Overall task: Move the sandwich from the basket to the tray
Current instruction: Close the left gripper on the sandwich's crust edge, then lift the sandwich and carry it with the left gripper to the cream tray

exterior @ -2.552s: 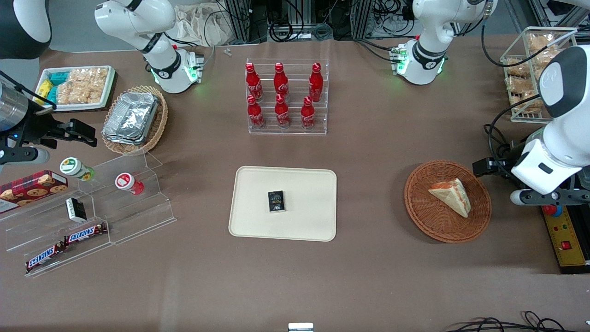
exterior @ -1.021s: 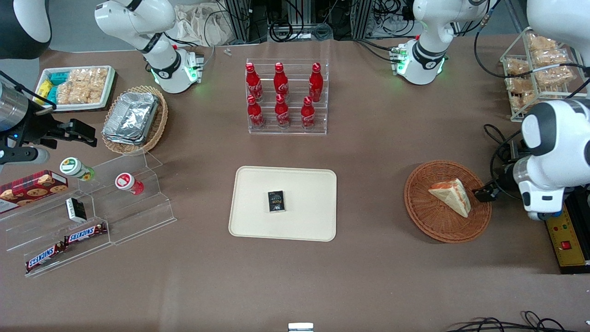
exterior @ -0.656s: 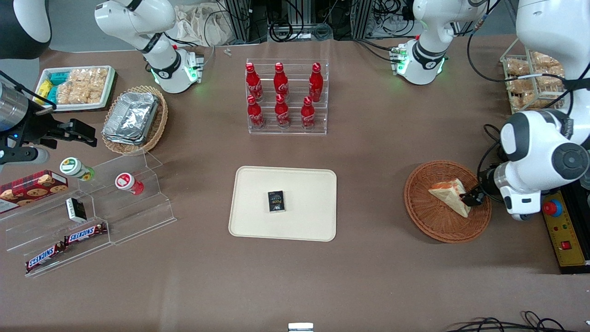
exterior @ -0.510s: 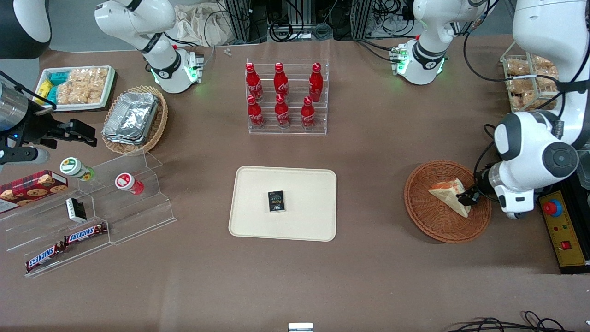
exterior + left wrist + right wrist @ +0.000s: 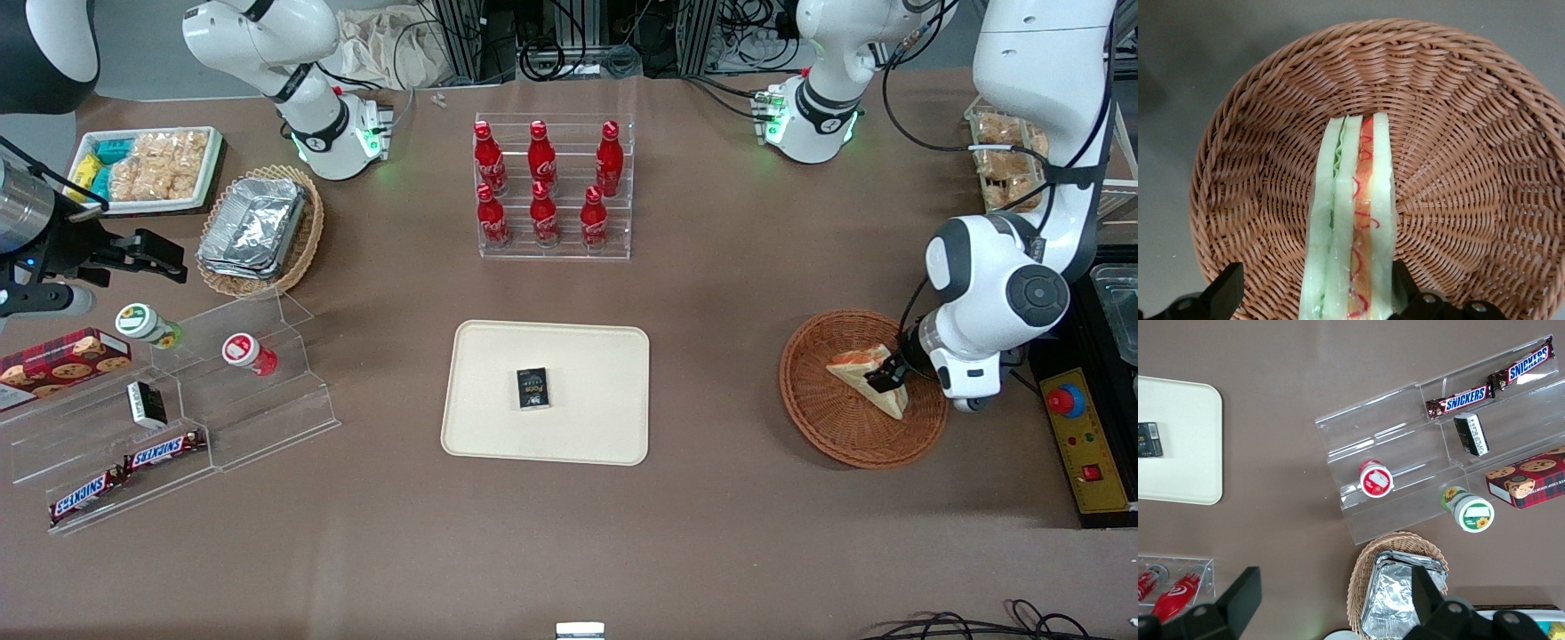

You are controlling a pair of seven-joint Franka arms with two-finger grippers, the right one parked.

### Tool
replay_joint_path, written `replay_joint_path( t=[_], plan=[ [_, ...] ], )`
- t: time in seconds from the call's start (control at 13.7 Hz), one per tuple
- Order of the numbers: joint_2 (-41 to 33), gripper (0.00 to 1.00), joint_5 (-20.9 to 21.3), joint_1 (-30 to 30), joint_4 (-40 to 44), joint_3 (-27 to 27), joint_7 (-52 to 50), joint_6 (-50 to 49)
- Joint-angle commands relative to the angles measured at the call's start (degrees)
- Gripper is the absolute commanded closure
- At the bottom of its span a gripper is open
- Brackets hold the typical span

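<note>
The gripper [image 5: 885, 380] hangs over the sandwich [image 5: 861, 376], which lies in the round reddish-brown wicker basket [image 5: 831, 427] near the working arm's end of the bench. The front view shows only the wedge's pale bread face and red-orange edge; the left wrist view shows the sandwich [image 5: 1353, 220] edge-on, green and red filling between bread layers, with one dark finger [image 5: 1223, 293] well apart from it and the other just beside it, the pincer spread wide around the wedge. The cream tray [image 5: 587, 356] at bench centre holds a small black packet [image 5: 532, 388] whose writing is unreadable. The right wrist view, like the front view, makes "SNICKERS" legible on two bars [image 5: 1488, 383] on a clear acrylic stand [image 5: 1405, 453].
</note>
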Motion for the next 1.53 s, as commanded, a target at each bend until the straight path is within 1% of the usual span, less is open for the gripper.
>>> replay_joint_path(
  t=[0.0,0.07,0.29,0.36,0.51,0.58,0.66,0.88,1.02,1.17,1.31,1.46],
  plan=[
    [0.6,0.02,-0.4,-0.5,-1.0,0.0,-1.3,1.8],
    [0.8,0.13,-0.4,-0.6,-0.9,0.0,-1.3,1.8],
    [1.3,0.87,-0.3,-0.6,-0.4,-0.1,-1.3,1.8],
    [1.1,1.00,-0.2,-1.1,0.1,0.0,-1.0,1.6],
    [0.3,1.00,-0.1,-1.1,1.5,-0.1,-0.1,0.5],
    [-0.2,1.00,0.2,-1.1,2.6,0.0,-0.1,-1.6],
    [-1.0,1.00,0.4,-1.1,4.7,0.0,1.9,-5.7],
    [-1.8,1.00,0.2,-1.2,16.8,-0.3,8.1,-21.6],
    [-0.8,1.00,0.2,-1.5,26.2,-3.4,9.7,-32.1],
    [1.7,1.00,0.5,-2.3,36.1,-7.7,9.6,-39.3],
    [5.6,1.00,0.5,-6.0,43.3,-11.4,9.6,-44.6],
    [9.7,1.00,0.6,-12.7,47.5,-11.9,9.0,-44.8]
  ],
)
